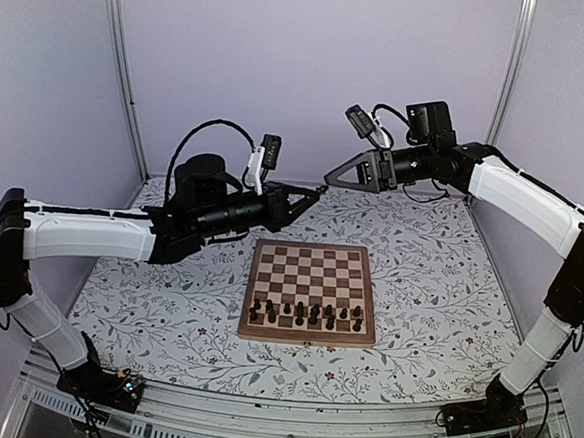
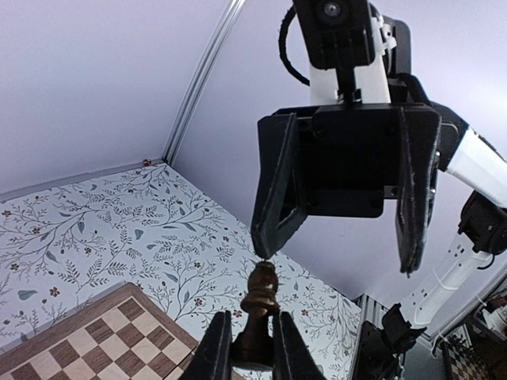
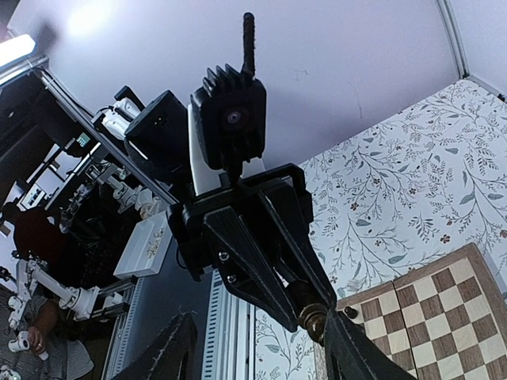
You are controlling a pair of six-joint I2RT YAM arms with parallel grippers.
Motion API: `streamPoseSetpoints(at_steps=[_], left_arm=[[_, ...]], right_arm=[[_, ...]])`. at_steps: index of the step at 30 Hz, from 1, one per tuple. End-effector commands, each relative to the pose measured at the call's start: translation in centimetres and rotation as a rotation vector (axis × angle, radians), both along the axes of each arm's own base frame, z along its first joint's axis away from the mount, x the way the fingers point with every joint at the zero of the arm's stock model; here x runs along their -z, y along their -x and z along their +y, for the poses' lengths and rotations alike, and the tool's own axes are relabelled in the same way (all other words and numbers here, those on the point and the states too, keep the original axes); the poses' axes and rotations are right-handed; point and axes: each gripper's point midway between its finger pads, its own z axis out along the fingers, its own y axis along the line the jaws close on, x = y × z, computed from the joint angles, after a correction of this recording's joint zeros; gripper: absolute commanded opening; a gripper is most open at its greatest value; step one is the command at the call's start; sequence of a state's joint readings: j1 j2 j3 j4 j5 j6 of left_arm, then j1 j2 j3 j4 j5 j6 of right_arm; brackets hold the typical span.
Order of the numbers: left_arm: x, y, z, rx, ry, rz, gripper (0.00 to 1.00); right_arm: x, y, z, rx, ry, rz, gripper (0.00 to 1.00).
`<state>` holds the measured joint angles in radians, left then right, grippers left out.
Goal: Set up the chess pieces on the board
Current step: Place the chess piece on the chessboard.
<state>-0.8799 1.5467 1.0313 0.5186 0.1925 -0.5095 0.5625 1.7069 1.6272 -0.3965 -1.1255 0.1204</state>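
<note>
Your left pincer (image 2: 252, 318) is clamped on a dark chess piece (image 2: 261, 293); right pincer (image 2: 337, 257) stands wide, gripping nothing.

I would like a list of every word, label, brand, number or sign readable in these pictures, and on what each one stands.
No text can be read in any view.
board: no letters or numbers show on its border.
camera housing on the left wrist: no legible marking.
white box in the background: any label is too small and blurred to read.
</note>
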Motion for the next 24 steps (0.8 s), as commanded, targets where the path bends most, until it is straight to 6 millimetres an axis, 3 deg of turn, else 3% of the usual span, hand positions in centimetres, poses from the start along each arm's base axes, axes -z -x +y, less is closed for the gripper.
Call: streamPoseSetpoints(at_steps=[1, 9, 24], left_arm=[[-2.0, 0.5, -0.6, 0.008, 0.053, -0.034, 0.04], [-2.4, 1.1, -0.9, 0.016, 0.062, -0.043, 0.04], [-2.0, 0.4, -1.9, 0.019, 0.082, -0.045, 0.04]], right_arm=[[0.3, -0.6, 0.0, 0.02, 0.001, 0.021, 0.58], [1.5, -1.3, 0.1, 0.046, 0.024, 0.032, 0.58], [1.1, 0.3, 0.1, -0.047, -0.028, 0.071, 0.33]])
